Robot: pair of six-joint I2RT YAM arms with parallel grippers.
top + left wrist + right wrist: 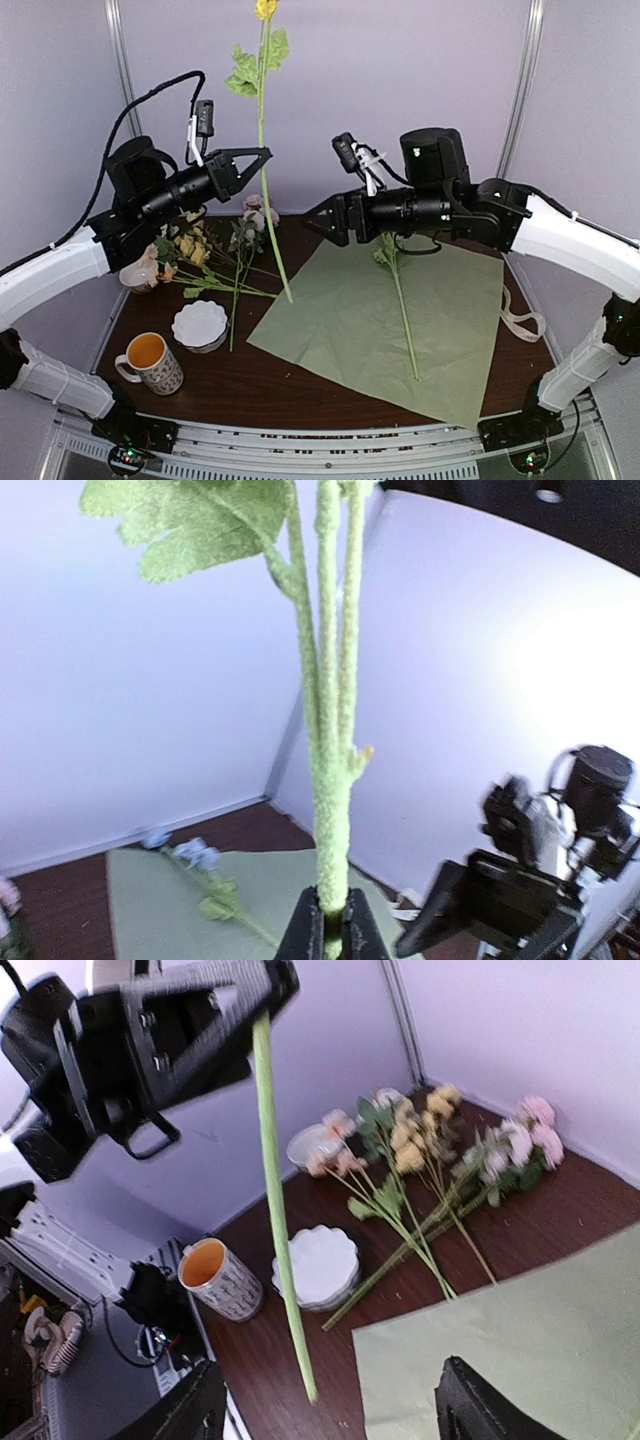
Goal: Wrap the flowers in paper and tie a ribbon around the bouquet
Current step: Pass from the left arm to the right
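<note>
so the left hand (265, 154) is pinching one yellow flower (262, 95), stem nearly vertical, head up; right hand (312, 222) gapes wide just right of it.

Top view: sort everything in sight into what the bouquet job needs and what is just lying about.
For the job:
yellow flower, held up by the left gripper
green paper
single flower lying on that paper
flower pile
ribbon

Just lying about:
mug
white bowl
</note>
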